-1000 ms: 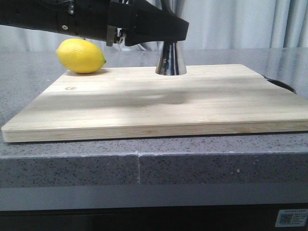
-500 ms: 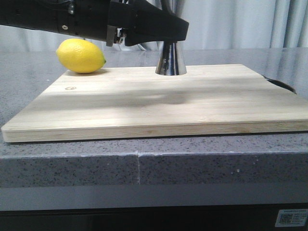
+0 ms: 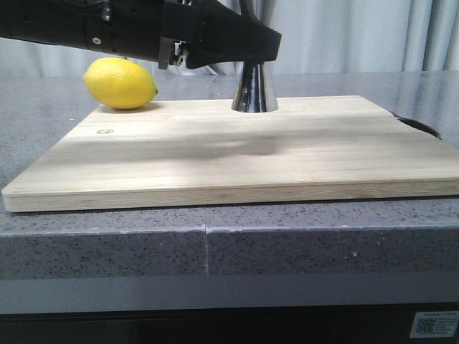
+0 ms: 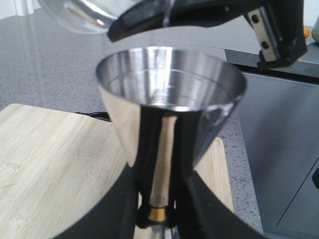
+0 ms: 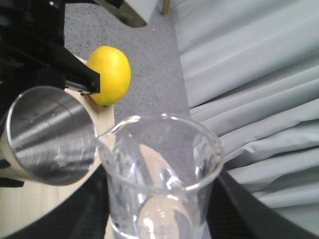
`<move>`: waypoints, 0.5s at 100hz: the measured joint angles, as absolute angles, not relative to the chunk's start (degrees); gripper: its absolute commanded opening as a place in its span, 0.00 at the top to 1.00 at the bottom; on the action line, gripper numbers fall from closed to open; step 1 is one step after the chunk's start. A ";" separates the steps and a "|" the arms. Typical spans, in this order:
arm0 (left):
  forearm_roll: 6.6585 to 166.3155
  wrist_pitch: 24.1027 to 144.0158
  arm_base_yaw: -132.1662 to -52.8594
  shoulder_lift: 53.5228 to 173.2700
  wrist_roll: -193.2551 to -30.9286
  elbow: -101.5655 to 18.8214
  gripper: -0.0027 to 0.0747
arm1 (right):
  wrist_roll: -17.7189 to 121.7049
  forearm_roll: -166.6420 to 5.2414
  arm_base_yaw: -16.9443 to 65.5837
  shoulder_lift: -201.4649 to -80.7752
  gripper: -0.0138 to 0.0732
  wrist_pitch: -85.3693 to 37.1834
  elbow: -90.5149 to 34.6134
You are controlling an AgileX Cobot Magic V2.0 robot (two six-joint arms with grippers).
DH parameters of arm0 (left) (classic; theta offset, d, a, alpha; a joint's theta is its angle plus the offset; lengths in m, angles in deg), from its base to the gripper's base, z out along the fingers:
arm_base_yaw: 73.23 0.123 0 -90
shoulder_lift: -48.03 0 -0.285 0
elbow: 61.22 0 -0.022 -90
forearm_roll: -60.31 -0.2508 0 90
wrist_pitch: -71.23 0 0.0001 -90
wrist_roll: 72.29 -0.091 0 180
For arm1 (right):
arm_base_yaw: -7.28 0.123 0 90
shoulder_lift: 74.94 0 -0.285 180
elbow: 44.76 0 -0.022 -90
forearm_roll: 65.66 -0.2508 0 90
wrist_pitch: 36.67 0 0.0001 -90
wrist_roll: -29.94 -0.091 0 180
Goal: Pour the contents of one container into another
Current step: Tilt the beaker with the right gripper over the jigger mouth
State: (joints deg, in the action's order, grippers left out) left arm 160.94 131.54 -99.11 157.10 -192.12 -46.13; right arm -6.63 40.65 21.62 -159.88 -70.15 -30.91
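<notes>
The steel jigger (image 4: 169, 94) is held up over the wooden board (image 3: 237, 154), and only its lower cone (image 3: 254, 89) shows below the arm in the front view. My left gripper (image 4: 159, 214) is shut on the jigger's narrow waist, at the gold band. The clear glass beaker (image 5: 159, 164) is held up in my right gripper (image 5: 159, 221), which is shut on its body. Its pouring lip touches or nearly touches the jigger's rim (image 5: 92, 137). The left wrist view shows the beaker (image 4: 75, 15) tilted above the jigger's mouth. No stream of liquid shows.
A yellow lemon (image 3: 120, 83) lies on the board's far left corner. A dark object (image 3: 423, 127) pokes out past the board's right edge. Grey curtains hang behind the counter.
</notes>
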 measured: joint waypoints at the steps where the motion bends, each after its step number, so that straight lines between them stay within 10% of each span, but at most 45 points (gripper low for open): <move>1: 160.94 131.54 -99.11 157.10 -192.15 -46.13 0.99 | -6.63 40.65 21.62 -159.88 0.62 -70.15 -30.91; 50: 160.94 131.46 -99.11 157.10 -192.00 -46.13 0.99 | -5.13 40.65 21.62 -159.88 0.62 -70.95 -30.91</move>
State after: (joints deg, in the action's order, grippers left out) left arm 160.94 131.46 -99.11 157.10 -192.00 -46.13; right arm -5.13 40.65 21.62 -159.88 -70.95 -30.91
